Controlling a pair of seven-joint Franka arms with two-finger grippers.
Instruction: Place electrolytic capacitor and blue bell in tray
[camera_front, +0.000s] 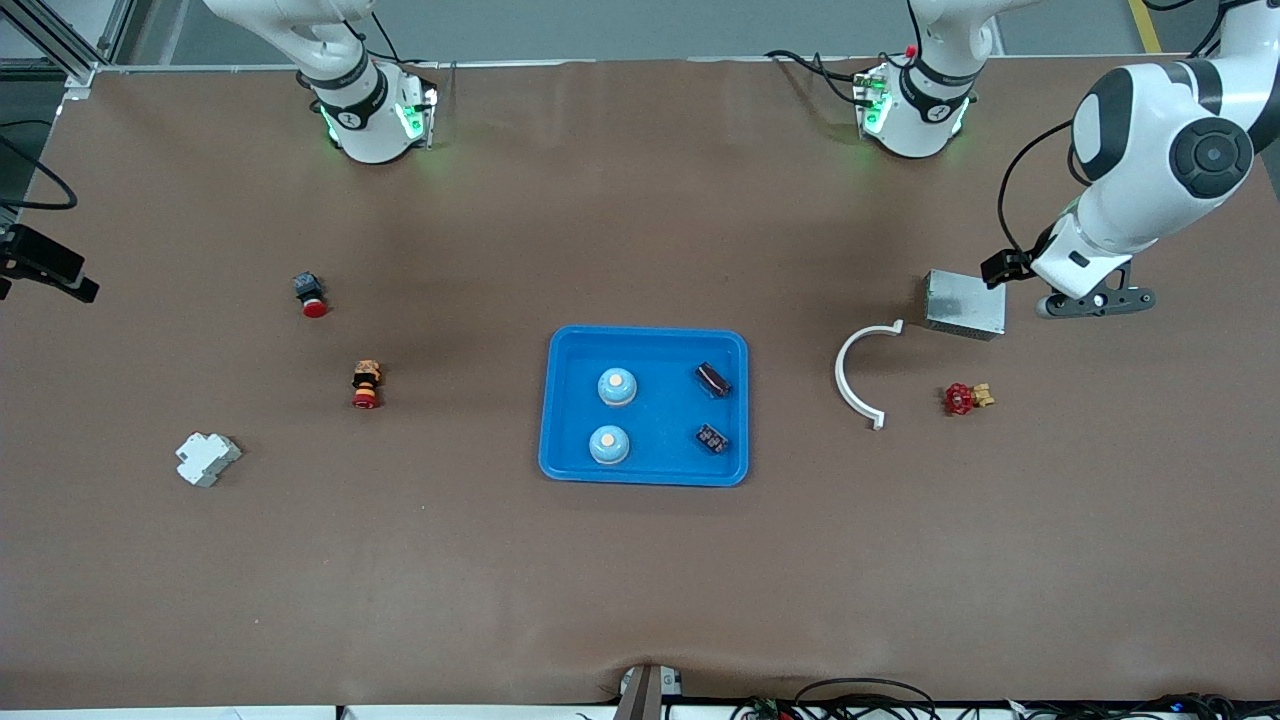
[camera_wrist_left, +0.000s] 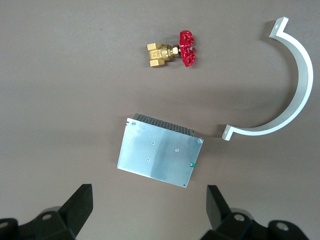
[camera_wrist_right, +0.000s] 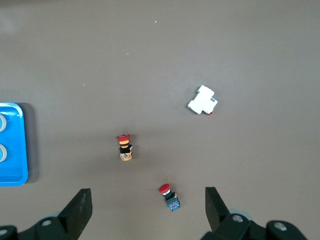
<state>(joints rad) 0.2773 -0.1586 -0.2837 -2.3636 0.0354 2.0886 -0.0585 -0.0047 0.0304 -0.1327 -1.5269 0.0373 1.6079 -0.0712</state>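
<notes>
The tray (camera_front: 566, 400) is bright blue plastic, shallow and rectangular, with rounded corners and a raised rim, and it is by far the biggest thing on the brown table (camera_front: 640, 580). Inside it sit two pale blue bells (camera_front: 617, 386), domed with a light button on top, one nearer the front camera than the other. Beside them, toward my left arm's end, lie two small dark electrolytic capacitors (camera_front: 713, 379), again one nearer the camera than the other (I cannot read any markings on them).

My left gripper (camera_wrist_left: 149, 202) hangs over the table just beside the grey metal box (camera_wrist_left: 160, 155), fingers spread wide and holding nothing. Near that box lie a white curved bracket (camera_wrist_left: 295, 95) and a brass valve with a red handwheel (camera_wrist_left: 172, 50).

My right gripper (camera_wrist_right: 146, 207) is at the left edge of the front view; from its wrist I see its fingers spread apart and empty, high over the table. Under it stand a blue-bodied red pushbutton (camera_wrist_right: 170, 196), a yellow-and-black red pushbutton (camera_wrist_right: 124, 146) and a white breaker-like block (camera_wrist_right: 202, 99), with the tray's edge well apart from them.
</notes>
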